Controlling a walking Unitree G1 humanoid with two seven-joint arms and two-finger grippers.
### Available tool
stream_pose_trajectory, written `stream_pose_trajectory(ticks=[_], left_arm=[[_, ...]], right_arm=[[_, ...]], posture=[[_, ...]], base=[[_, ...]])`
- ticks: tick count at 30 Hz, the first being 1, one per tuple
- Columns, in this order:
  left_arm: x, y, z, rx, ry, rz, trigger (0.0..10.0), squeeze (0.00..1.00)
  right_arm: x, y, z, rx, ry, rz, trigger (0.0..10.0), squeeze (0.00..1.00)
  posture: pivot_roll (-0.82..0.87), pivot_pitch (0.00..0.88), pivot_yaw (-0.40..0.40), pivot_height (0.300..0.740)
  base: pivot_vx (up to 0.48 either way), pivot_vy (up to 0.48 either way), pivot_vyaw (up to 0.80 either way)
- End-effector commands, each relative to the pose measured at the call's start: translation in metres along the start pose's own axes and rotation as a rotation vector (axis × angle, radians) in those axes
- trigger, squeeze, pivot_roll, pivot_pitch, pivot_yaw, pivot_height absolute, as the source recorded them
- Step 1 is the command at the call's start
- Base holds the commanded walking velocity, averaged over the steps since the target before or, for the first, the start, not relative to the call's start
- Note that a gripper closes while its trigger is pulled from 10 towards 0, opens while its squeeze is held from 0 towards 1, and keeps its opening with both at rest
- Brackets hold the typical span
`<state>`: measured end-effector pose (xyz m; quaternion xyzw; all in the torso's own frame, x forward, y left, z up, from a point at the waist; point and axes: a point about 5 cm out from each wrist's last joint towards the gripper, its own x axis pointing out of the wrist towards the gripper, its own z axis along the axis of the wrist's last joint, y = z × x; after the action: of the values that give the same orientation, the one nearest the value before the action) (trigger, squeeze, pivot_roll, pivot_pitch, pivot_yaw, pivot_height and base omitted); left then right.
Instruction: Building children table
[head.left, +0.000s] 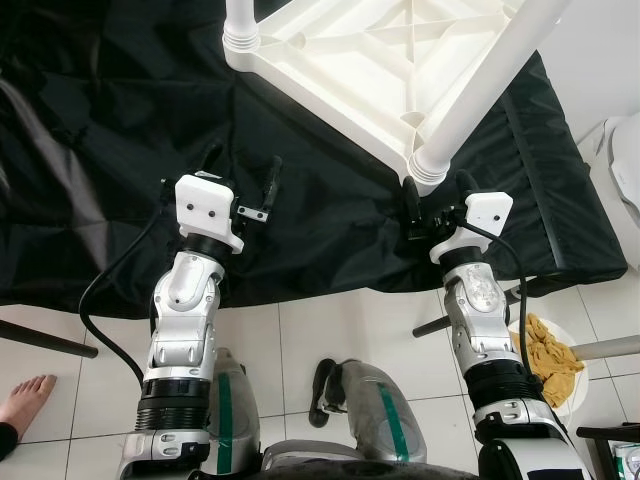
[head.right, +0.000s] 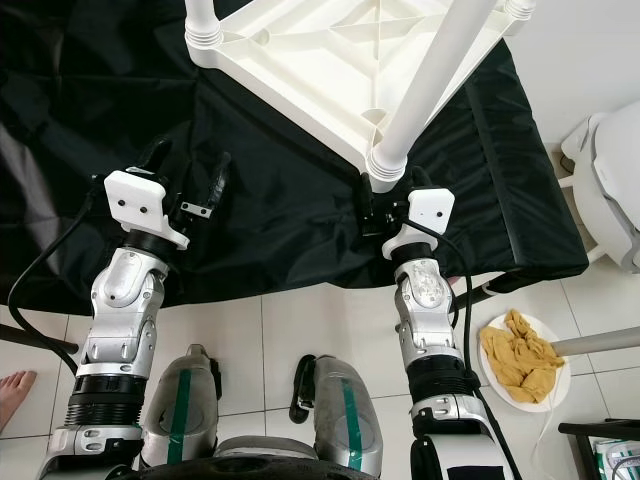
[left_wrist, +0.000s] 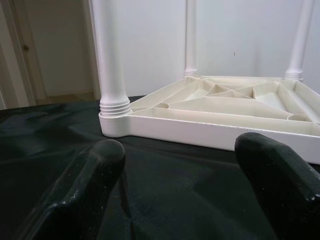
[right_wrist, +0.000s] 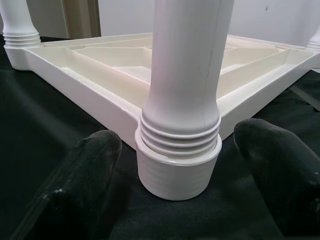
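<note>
Left eye view: white plastic children table (head.left: 350, 70) lies upside down on a black cloth (head.left: 100, 150) spread over the surface in front of the robot, ribbed underside up, legs pointing up. Near corner leg (head.left: 480, 85) is seated in its socket just ahead of the right end effector (head.left: 436, 205); another leg (head.left: 240, 25) stands at the left corner. Left end effector (head.left: 240, 175) hovers over bare cloth, well apart from the table, fingers spread wide. White tile floor (head.left: 300, 330) below; a person's bare foot (head.left: 25, 398) at the lower left; a plate of yellow cloth (head.left: 548, 355) by the right arm

Right eye view: same layout, right end effector at the base of the near leg, fingers partly hidden by the wrist; a white seat-like object (head.right: 610, 180) at the right edge

Left wrist view: both black fingers (left_wrist: 85, 190) wide apart, nothing between them, aimed at the table's edge and the left corner leg beyond

Right wrist view: fingers (right_wrist: 90, 170) open wide on either side of the near leg's threaded collar (right_wrist: 180, 132), not touching it, collar looks sunk into the socket

Judgement: step in hand is fitting or checking the near leg, all visible legs look mounted. Next move likely calls for closing on that leg to tighten or test it, then turning the table upright with both arms
</note>
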<state>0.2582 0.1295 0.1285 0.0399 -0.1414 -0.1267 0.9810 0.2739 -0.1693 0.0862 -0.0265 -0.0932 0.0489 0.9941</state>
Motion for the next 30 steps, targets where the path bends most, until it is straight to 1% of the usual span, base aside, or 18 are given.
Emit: stream_pose_trajectory(ticks=[1,19,30], left_arm=[[-0.0003,0.0022,-0.0029,-0.002,0.010,0.089,10.0,0.00],[-0.0002,0.0014,-0.0014,-0.007,0.002,0.090,10.0,0.00],[0.0005,0.0007,-0.0021,-0.010,0.001,0.075,10.0,0.00]], right_arm=[[-0.0041,-0.0052,-0.0036,-0.014,0.012,-0.017,10.0,0.00],[-0.0032,-0.0077,-0.0035,-0.028,0.012,-0.008,10.0,0.00],[-0.0031,-0.0086,-0.0034,-0.036,0.011,0.000,10.0,0.00]], posture=[[0.12,0.049,-0.096,0.740],[0.12,0.053,-0.106,0.740],[0.11,0.037,-0.105,0.740]], base=[[0.000,0.000,0.00],[0.000,0.000,0.00],[0.000,0.000,0.00]])
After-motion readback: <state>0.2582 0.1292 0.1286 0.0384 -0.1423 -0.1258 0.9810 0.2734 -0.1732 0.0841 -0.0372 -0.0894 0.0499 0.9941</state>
